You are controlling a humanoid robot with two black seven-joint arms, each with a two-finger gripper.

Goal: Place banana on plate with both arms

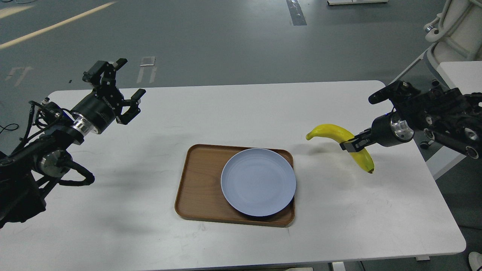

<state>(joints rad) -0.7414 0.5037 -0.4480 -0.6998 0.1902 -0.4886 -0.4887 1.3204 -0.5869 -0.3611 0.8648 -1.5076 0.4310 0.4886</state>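
The yellow banana [331, 131] hangs above the white table, right of the plate, its greenish stem pointing left and its dark tip down to the right. My right gripper [349, 145] is shut on the banana's middle and holds it up; its shadow lies on the table below. The pale blue-grey plate [258, 182] rests on the right part of a brown wood-grain tray [201, 184] at the table's middle. My left gripper [122, 82] is open and empty, raised over the table's far left corner, well away from the plate.
The white table [233, 113] ends close behind the right arm at its right edge. A second white table [461, 73] and a white machine base [457, 26] stand at the far right. Grey floor lies beyond the far edge.
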